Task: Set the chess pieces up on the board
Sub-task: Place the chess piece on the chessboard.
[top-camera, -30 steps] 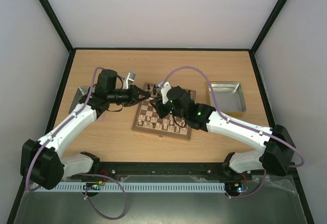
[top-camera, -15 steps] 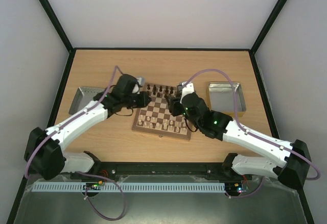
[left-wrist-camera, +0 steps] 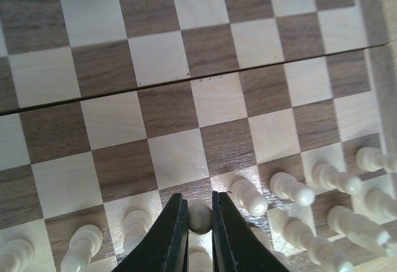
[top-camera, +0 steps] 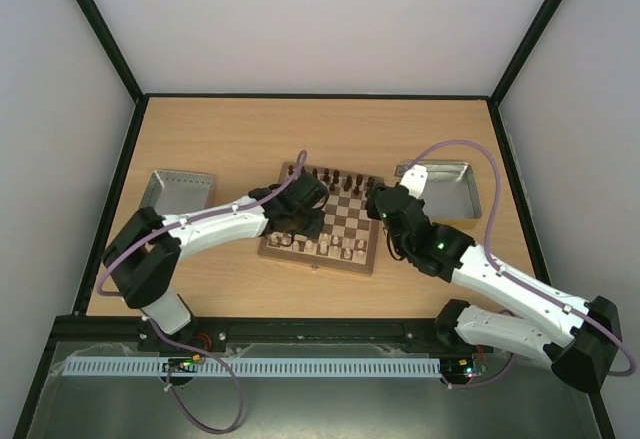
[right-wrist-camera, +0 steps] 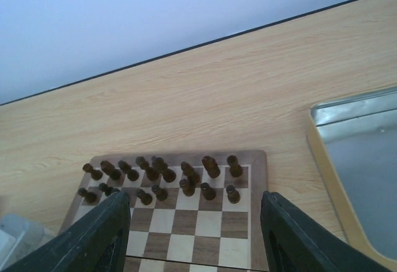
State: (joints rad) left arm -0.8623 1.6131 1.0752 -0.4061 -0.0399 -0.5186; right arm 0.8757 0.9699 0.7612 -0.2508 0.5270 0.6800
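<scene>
L gripper [left-wrist-camera: 200,205] sits bottom centre of its wrist view, jaws pinched shut on a cream pawn [left-wrist-camera: 200,217] in the pale row at the chessboard's [left-wrist-camera: 186,55] lower edge. Can't tell if it's lifted.

R gripper [right-wrist-camera: 197,205] is spread wide w/ nothing btwn fingers, over the board's right side in top view. Dark pieces [right-wrist-camera: 158,173] stand in two rows mid-frame. Metal tray [right-wrist-camera: 366,160] is at right.

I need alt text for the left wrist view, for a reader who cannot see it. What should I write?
The left tool, with two dark fingers, is shut on a small cream piece at the bottom of the picture, among rows of other cream pieces on the checkered board. Bare squares fill most of the view above.
</scene>
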